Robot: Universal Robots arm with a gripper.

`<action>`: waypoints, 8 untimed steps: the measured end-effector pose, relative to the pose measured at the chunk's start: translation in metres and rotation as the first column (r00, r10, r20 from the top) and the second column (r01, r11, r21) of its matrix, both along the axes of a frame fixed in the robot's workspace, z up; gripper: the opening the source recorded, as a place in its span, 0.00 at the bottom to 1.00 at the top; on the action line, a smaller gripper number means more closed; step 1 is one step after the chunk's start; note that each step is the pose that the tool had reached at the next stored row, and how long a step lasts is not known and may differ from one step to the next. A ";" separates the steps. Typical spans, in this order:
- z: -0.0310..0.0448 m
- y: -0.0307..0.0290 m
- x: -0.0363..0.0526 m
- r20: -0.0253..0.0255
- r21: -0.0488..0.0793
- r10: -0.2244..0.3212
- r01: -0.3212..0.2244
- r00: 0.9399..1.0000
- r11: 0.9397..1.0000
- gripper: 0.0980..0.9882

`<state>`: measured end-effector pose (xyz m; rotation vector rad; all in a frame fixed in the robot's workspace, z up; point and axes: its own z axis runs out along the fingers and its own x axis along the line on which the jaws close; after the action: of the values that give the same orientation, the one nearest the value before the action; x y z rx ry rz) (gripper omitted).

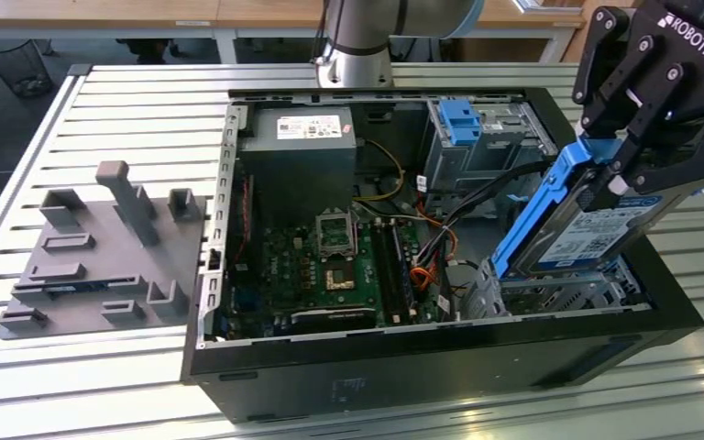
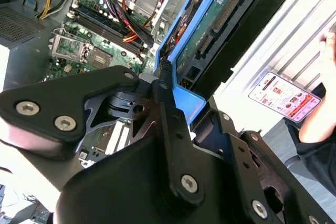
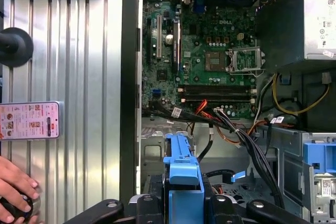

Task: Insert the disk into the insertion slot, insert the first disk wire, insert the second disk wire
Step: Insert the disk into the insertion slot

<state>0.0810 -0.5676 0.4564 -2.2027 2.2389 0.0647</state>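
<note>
The disk: I see it in its blue carrier, held in the air over the open computer case, at the corner of the case toward the exterior view's right.
Gripper: its fingers are clamped on the upper part of the blue carrier, one on each side, so it is gripping the disk.
Insertion slot: the low silver perforated cage on the case floor, directly under the disk's lower end.
Relation that matters: the slot lies below the gripper and a little toward the exterior view's left, along the line of the disk's own length.
Long axis: steeply tilted, not upright. The top leans toward the exterior view's right, and the bottom points down into the mouth of the cage.
Contact: the lower end overlaps the top of the cage in the exterior view. I cannot tell whether it touches or has entered.
Wires: a dark bundle runs loose across the case beside the cage.
Connector edge: in the second wrist view it looks bare, so I judge neither wire is in.
</note>
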 end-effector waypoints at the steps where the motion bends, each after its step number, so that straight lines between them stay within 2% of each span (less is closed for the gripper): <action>1: -0.0001 0.0002 0.0000 0.000 0.000 0.000 0.000 1.000 1.000 0.30; 8: -0.0020 0.0004 0.0000 0.000 0.001 0.000 0.000 1.000 1.000 0.30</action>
<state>0.0810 -0.5672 0.4544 -2.2024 2.2385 0.0651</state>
